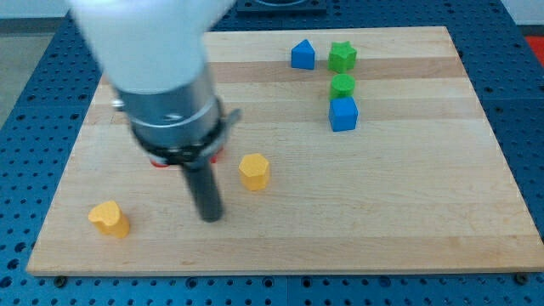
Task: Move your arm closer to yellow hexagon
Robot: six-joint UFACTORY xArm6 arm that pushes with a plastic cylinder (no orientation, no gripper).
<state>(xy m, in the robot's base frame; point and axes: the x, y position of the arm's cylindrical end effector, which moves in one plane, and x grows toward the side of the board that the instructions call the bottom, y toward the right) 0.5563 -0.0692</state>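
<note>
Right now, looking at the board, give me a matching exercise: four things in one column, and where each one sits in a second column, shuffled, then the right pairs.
Column one:
1. my tip
2. yellow hexagon
3. blue cube
4. yellow heart-shaped block

Column two:
A. nearest the view's bottom left corner of the board
B. just below a green block, toward the view's right
C. just to the view's right of the rod, above the tip's level
D. between the two yellow blocks, touching neither

Pairs: 1-D, 2-C, 3-B, 4-A
</note>
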